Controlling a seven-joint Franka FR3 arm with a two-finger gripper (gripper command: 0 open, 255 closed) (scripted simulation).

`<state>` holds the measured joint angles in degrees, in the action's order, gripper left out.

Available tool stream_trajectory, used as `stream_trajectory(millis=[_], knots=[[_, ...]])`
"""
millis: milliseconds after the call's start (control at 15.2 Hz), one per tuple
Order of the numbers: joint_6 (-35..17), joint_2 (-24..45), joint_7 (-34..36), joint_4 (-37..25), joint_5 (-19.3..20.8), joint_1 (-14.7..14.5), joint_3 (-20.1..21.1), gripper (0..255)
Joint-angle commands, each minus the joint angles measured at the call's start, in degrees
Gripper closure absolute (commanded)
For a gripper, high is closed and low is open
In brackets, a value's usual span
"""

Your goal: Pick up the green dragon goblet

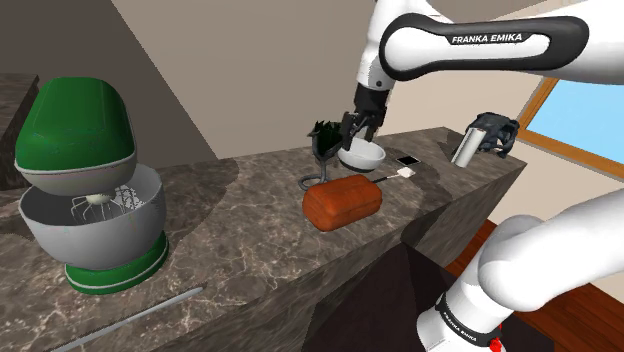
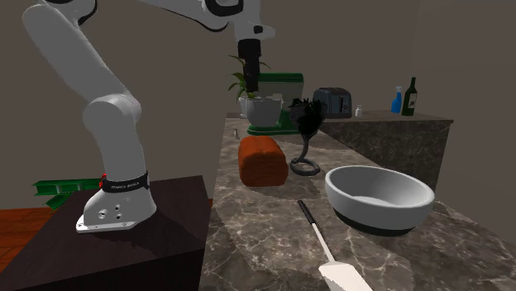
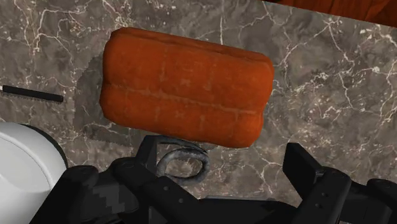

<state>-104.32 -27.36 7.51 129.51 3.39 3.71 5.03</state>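
**Open gripper poised over the goblet, nothing held yet**

The gripper (image 1: 358, 126) hangs above the counter (image 1: 240, 250) with its fingers (image 3: 300, 167) spread apart and touching nothing, so the grasp is not yet made. The goblet (image 2: 308, 126) stands upright on the counter just beside the loaf (image 2: 263, 159), to its right in the second exterior view. Its dark, spiky cup rises on a thin stem that ends in a coiled ring foot. In the wrist view that ring lies between the fingers, nearer one of them, right at the loaf's long edge. A mottled dark mass next to it is probably the cup seen from above, though I cannot be sure.

The hand points straight down, which suits a tall, narrow thing: coming from above lets the fingers pass the cup's sides without sweeping through its neighbours. Those neighbours crowd it. The loaf is just beside the foot, the bowl (image 1: 361, 154) sits near on the other side, and a spatula (image 2: 327, 248) lies flat beyond. The wide opening leaves room for the cup's ragged outline.

I judge this to be the approach stage. The next move calls for centring over the cup, since the foot sits off-middle, then a descent and a squeeze. A finger could catch the spikes or nudge the loaf, tipping the top-heavy goblet on its small foot.
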Motion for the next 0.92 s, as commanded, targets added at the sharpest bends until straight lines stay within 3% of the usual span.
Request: stream_trajectory(millis=[0,858], knots=[[-1.8,4.0,1.4,-2.8,0.5,0.6,0.3,0],[-7.0,29.3,9.4,-26.1,5.2,2.8,1.0,0]])
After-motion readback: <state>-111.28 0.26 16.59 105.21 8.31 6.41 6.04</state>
